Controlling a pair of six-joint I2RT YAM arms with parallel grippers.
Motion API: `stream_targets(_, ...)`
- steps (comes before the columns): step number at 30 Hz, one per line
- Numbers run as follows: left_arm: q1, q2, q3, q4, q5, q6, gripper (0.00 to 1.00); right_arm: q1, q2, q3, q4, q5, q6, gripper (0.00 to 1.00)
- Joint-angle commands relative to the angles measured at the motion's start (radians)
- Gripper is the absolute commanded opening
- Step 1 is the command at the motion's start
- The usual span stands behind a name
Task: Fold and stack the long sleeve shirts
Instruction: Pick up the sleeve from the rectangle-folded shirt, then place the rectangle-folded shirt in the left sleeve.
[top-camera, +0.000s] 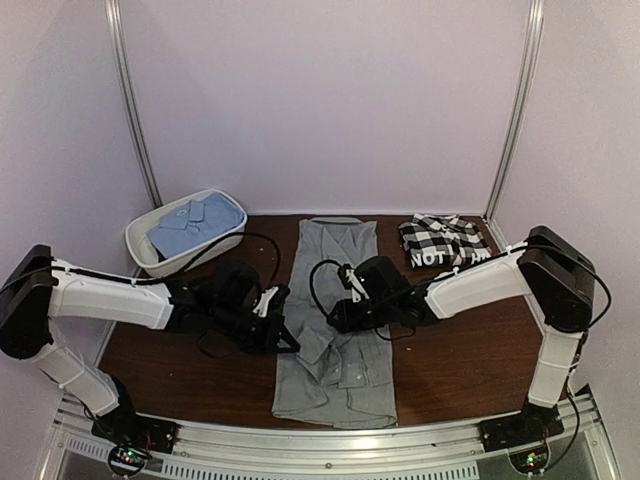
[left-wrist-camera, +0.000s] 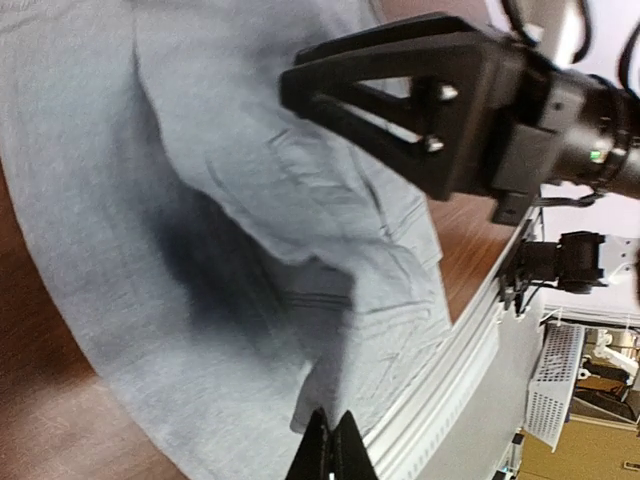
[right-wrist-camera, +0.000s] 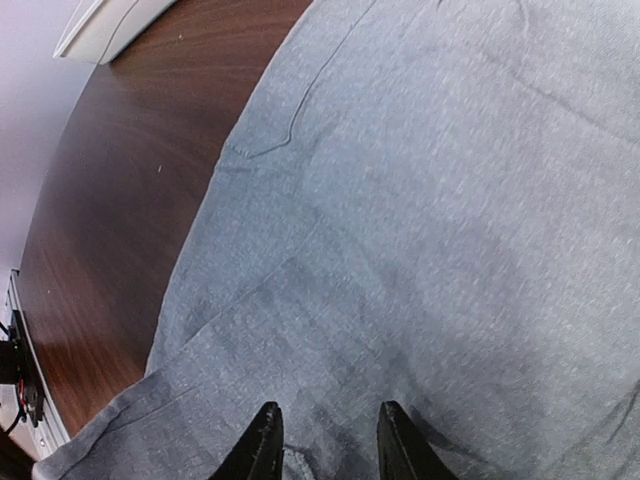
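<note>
Grey shirt (top-camera: 335, 330) lies lengthwise mid-table; left gripper (left-wrist-camera: 330, 445) closed at its left edge, right gripper (right-wrist-camera: 328, 442) parted over its middle; checked shirt (top-camera: 443, 241) far right, light blue shirt (top-camera: 196, 224) in tub (top-camera: 140, 252) far left

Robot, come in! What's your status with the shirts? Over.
Left hand shut at left edge of grey shirt, grip unclear. Right hand open over its middle. Shirt spread long, not yet folded up. Nothing lying on it.
</note>
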Motion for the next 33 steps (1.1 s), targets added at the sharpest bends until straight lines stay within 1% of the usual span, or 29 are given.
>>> stream_targets(1,-0.008,-0.103,0.081,-0.023,0.0,-0.071,0.0,-0.048,-0.074,0.05,-0.069,0.067,-0.028,0.37)
stream_targets(4,-0.001,-0.154,0.07,-0.073,-0.047,-0.119,0.0,-0.074,-0.126,0.034,-0.077,0.071,-0.031,0.44)
stream_targets(7,0.002,-0.167,0.043,-0.048,-0.028,-0.148,0.0,-0.094,-0.176,-0.003,-0.062,0.066,-0.019,0.54)
stream_targets(10,0.002,-0.167,0.043,-0.017,-0.001,-0.169,0.0,-0.111,-0.217,-0.064,-0.008,0.041,0.014,0.65)
stream_targets(12,0.002,-0.172,0.048,0.027,0.022,-0.194,0.0,-0.119,-0.234,-0.109,0.03,0.021,0.037,0.7)
stream_targets(14,0.002,-0.171,0.064,0.066,0.044,-0.215,0.0,-0.124,-0.234,-0.132,0.051,0.01,0.053,0.7)
stream_targets(16,0.002,-0.16,0.098,0.07,0.057,-0.223,0.0,-0.126,-0.23,-0.152,0.072,-0.007,0.077,0.65)
stream_targets(17,0.002,-0.156,0.114,0.069,0.064,-0.227,0.0,-0.126,-0.23,-0.164,0.088,-0.022,0.089,0.65)
stream_targets(19,0.002,-0.142,0.135,0.117,0.082,-0.245,0.0,-0.126,-0.237,-0.199,0.145,-0.05,0.122,0.68)
stream_targets(21,0.002,-0.128,0.15,0.155,0.093,-0.266,0.0,-0.128,-0.251,-0.248,0.225,-0.076,0.17,0.75)
stream_targets(23,0.002,-0.116,0.155,0.19,0.099,-0.289,0.0,-0.131,-0.262,-0.294,0.298,-0.094,0.218,0.79)
stream_targets(25,0.003,-0.108,0.154,0.235,0.098,-0.314,0.0,-0.13,-0.266,-0.318,0.319,-0.093,0.241,0.77)
stream_targets(30,0.013,-0.08,0.166,0.349,0.109,-0.392,0.0,-0.114,-0.308,-0.38,0.343,-0.071,0.243,0.62)
stream_targets(33,0.018,-0.064,0.167,0.452,0.101,-0.454,0.0,-0.083,-0.331,-0.418,0.367,-0.06,0.254,0.46)
